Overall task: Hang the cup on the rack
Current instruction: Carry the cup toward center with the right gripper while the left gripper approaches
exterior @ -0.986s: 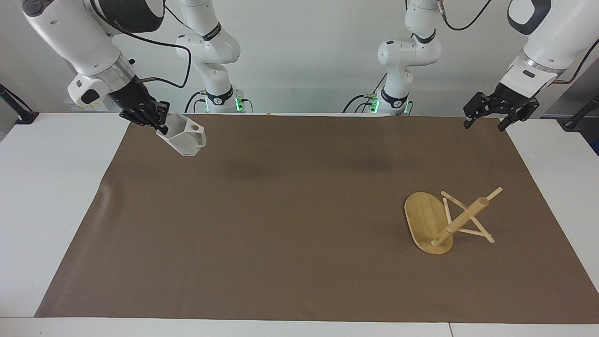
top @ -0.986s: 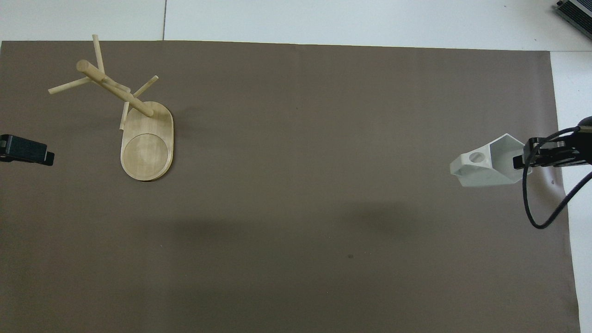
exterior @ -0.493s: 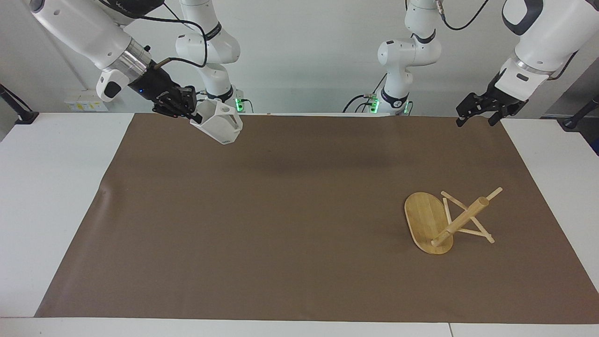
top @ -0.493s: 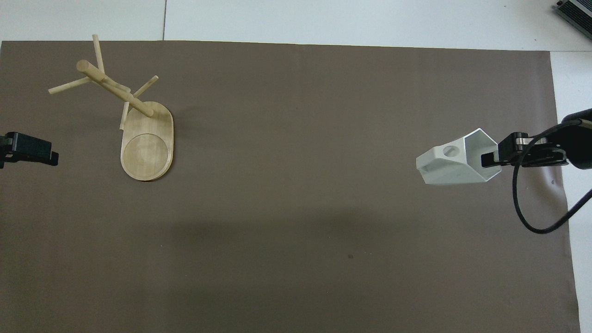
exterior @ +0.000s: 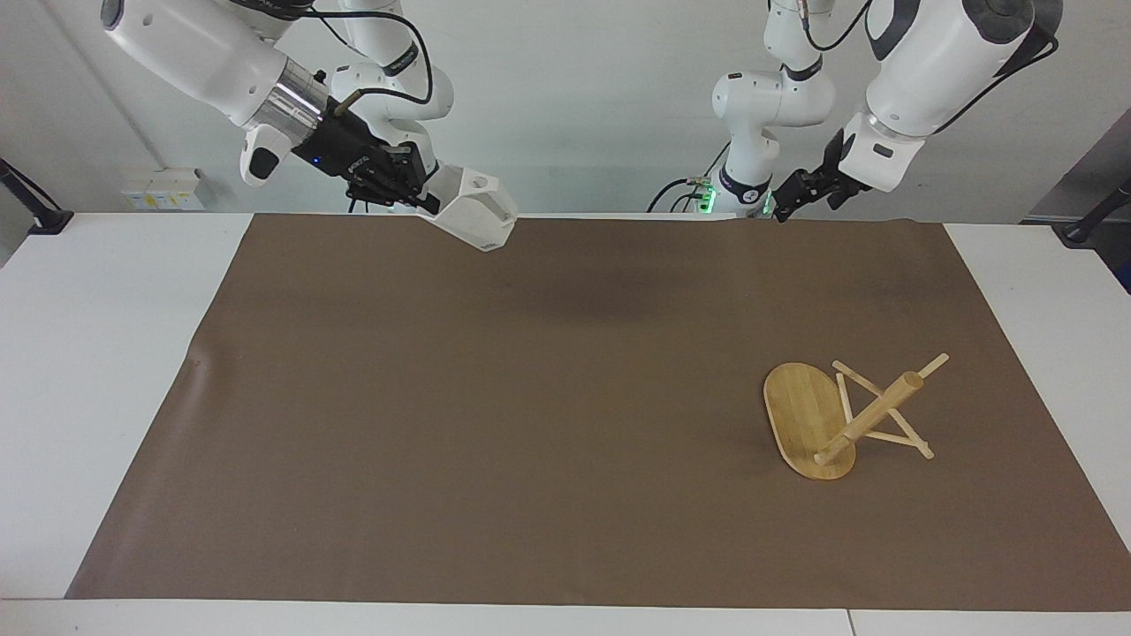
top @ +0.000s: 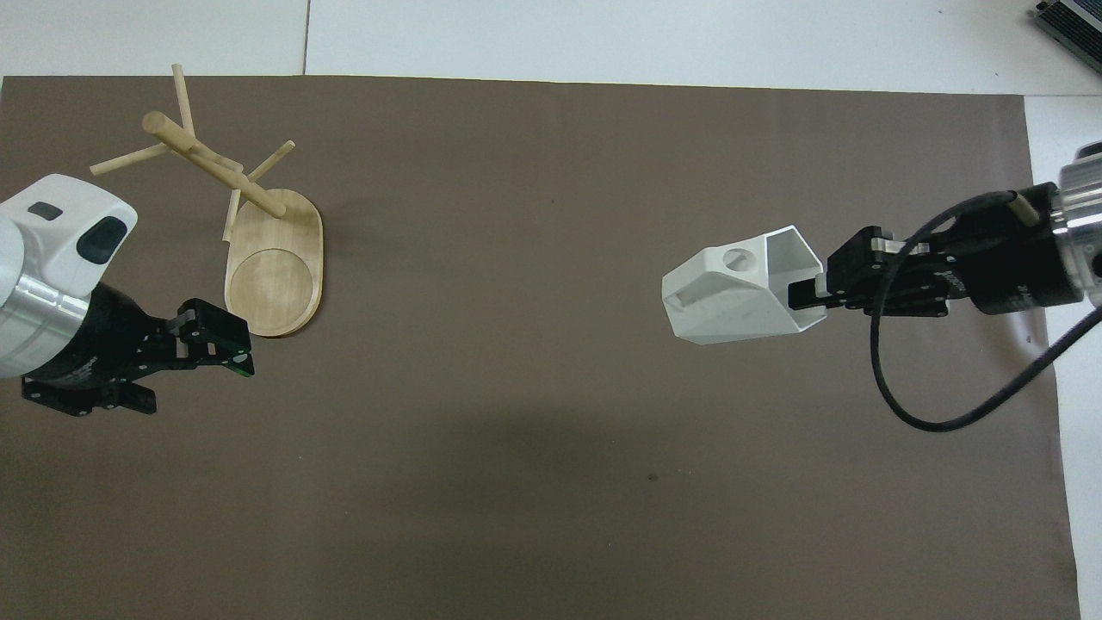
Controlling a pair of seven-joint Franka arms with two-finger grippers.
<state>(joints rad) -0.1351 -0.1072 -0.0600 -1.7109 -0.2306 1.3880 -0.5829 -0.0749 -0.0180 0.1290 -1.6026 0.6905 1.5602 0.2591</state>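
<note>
The white faceted cup [exterior: 473,216] hangs tilted on its side in my right gripper [exterior: 422,196], which is shut on the cup's rim wall. It is in the air over the brown mat, toward the right arm's end; the overhead view shows the cup [top: 732,293] and the right gripper [top: 809,293]. The bamboo rack [exterior: 831,420] stands on its oval base on the mat toward the left arm's end, its pegs bare; it also shows in the overhead view [top: 258,232]. My left gripper [exterior: 786,199] is open and empty, raised over the mat beside the rack's base [top: 225,340].
The brown mat [exterior: 530,397] covers most of the white table [exterior: 97,353]. A black cable [top: 913,413] loops from the right wrist. Both arm bases stand at the table edge nearest the robots.
My right gripper has carried the cup up and toward the table's middle. My left gripper has swung in from the table's end to beside the rack's base.
</note>
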